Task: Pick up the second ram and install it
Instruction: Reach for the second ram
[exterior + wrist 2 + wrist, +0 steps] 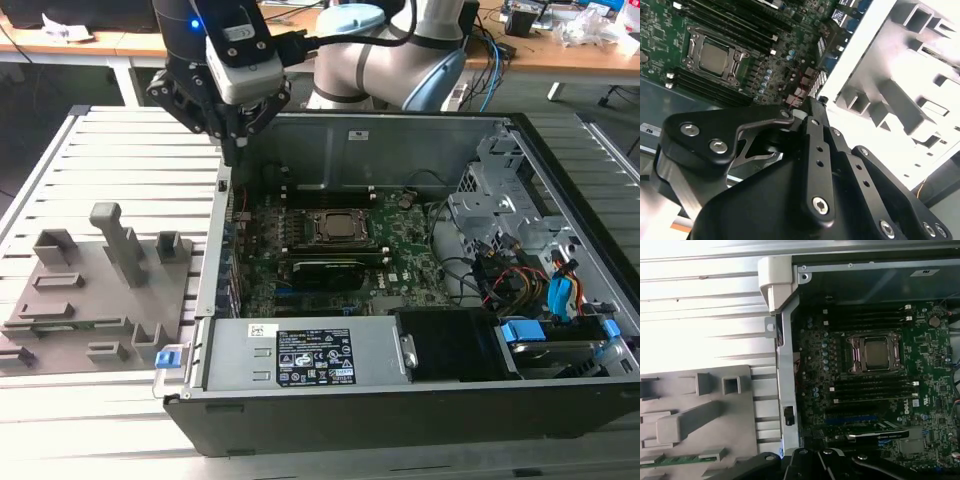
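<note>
Hovering over the side wall of the open computer case, the gripper has its jaws drawn together to a narrow point with nothing between them. The second ram is not in them. In the first wrist view it lies flat in a slot of the grey fixture, outside the case, well apart from the jaws and on the far side of the wall from the motherboard.

As I judge it, the pick is the step in hand and has not begun. To do it well, the jaws need to widen before they come near the stick. They should then close across its thin faces, not along its length, and near its middle so it hangs level. The fixture's upright posts stand near the stick (a low sideways sweep could catch one), so a straight drop from above looks safer.

The memory slots run beside the processor socket, on the opposite side of the jaws from the stick. A square grip matters here, because a tilted stick would meet its slot crooked. I cannot tell whether any slot is already filled.
</note>
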Motion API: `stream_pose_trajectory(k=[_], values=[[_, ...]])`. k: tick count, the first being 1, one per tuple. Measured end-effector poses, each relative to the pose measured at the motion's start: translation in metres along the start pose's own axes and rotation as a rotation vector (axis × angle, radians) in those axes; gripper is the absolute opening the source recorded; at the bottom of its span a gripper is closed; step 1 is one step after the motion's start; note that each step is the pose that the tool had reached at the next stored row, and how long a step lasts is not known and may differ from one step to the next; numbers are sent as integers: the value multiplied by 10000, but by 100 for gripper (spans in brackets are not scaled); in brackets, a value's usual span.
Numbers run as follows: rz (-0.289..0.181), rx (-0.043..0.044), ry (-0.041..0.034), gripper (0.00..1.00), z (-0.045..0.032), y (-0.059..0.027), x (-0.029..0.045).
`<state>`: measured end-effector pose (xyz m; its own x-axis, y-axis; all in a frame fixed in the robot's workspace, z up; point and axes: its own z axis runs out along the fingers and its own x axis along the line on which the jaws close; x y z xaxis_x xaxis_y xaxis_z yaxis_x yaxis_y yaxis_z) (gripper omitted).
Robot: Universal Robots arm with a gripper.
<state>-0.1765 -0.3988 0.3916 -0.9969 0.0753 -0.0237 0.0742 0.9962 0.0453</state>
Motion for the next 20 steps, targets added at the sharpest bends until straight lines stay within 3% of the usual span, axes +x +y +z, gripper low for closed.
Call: stream_pose_trajectory(k=[6,20], values=[[0,0,0,11,0,-12,161],[-1,-1,-9,11,-9,-49,652]])
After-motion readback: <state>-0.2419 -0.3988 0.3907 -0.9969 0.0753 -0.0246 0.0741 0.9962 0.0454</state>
